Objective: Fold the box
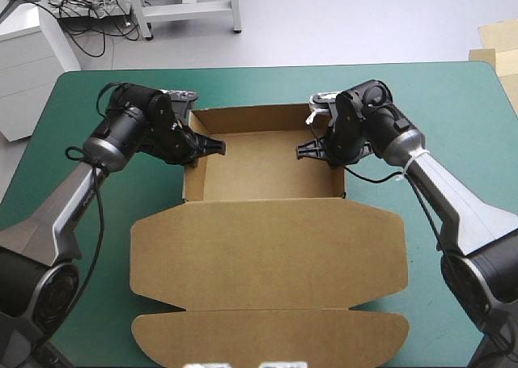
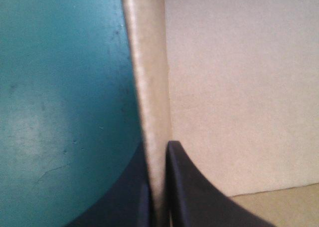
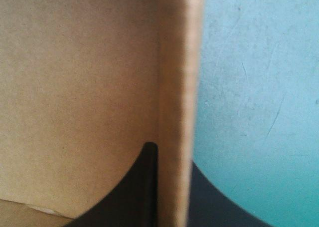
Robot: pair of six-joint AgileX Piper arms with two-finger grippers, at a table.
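The brown box (image 1: pixel 263 170) stands in the middle of the table as an open tray with its walls raised. Its lid (image 1: pixel 267 251) lies flat toward the near edge, with a front flap (image 1: pixel 271 336) beyond it. My left gripper (image 1: pixel 204 145) is shut on the tray's left wall, one finger inside and one outside. The left wrist view shows that wall's edge (image 2: pixel 147 87) running up from between the gripper's (image 2: pixel 158 152) black fingers. On the opposite side my right gripper (image 1: pixel 314 150) is shut on the right wall, whose edge (image 3: pixel 177 87) rises between the fingers of the gripper (image 3: pixel 172 154).
Bare teal-green cover (image 1: pixel 89 247) lies to the left and right of the box and behind it. A pale sheet of board (image 1: pixel 498 40) lies on the floor past the table's far right corner.
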